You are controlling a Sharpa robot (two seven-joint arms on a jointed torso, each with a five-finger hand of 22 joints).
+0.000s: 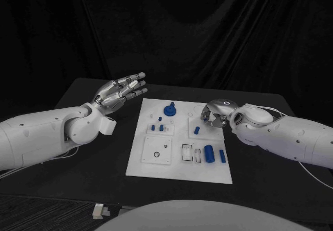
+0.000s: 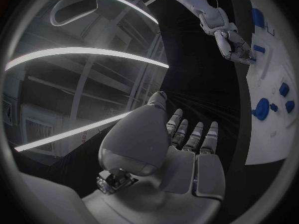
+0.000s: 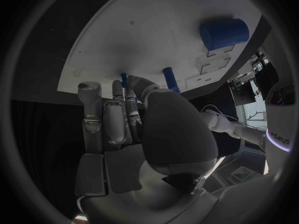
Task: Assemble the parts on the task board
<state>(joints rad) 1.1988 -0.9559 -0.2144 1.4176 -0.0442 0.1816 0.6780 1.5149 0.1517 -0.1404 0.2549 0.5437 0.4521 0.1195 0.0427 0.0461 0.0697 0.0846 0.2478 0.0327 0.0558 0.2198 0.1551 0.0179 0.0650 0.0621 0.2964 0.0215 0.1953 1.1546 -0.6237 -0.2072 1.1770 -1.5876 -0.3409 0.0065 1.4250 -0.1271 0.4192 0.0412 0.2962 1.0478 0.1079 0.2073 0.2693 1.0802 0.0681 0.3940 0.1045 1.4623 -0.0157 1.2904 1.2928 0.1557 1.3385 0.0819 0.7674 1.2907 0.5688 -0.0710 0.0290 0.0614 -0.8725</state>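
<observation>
Two arms of mine reach over the black table [image 1: 83, 178], and the white task board [image 1: 182, 166] lies flat on it between them. My left arm [image 1: 42, 134] comes in beside the board's left edge, and my left hand [image 1: 121, 90] is raised off the table just beyond the board's far-left corner, palm sideways, fingers [image 2: 193, 137] straight and spread, grasping nothing. My right arm [image 1: 291, 137] crosses the board's right edge, and my right hand [image 1: 216, 114] hangs curled over the board's far-right part. From my right wrist, the fingers [image 3: 102, 119] bend down toward the board's surface with a thin blue pin [image 3: 124, 79] at their tips; I cannot tell whether they grip it or only touch it.

On the board, a round blue knob [image 1: 170, 110] stands near the far edge. Two blue cylinders [image 1: 209, 155] lie side by side near the board's right front. Small blue pegs [image 1: 157, 127] stand at mid-board, and one short blue piece [image 1: 197, 130] lies just beside my right hand.
</observation>
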